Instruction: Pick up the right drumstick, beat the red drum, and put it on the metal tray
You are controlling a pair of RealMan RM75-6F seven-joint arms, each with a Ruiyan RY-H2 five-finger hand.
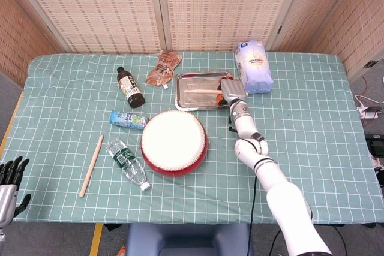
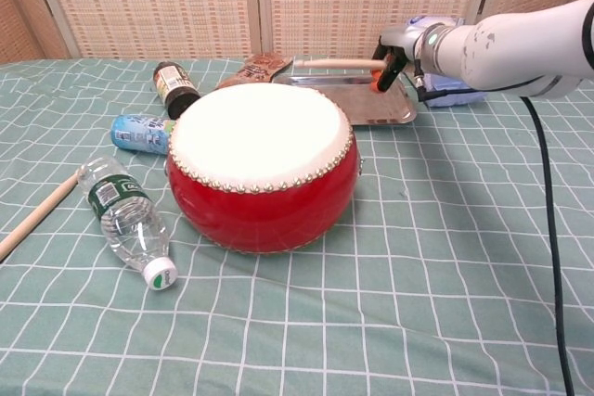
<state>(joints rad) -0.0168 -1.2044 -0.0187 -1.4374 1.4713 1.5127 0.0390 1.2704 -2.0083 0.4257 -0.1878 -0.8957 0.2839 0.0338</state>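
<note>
1. Near left edge: left hand [image 1: 8, 179] idle, fingers apart, holding nothing.
2. Mid-table: red drum [image 2: 263, 169]; beating judged done.
3. Far right: right hand [image 2: 397, 50] grips drumstick [image 2: 336, 63] low over metal tray [image 2: 385, 108]; contact unclear. Left: release.

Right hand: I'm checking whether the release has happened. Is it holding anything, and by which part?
Yes: the right hand grips the drumstick by its right end, over the tray.
</note>
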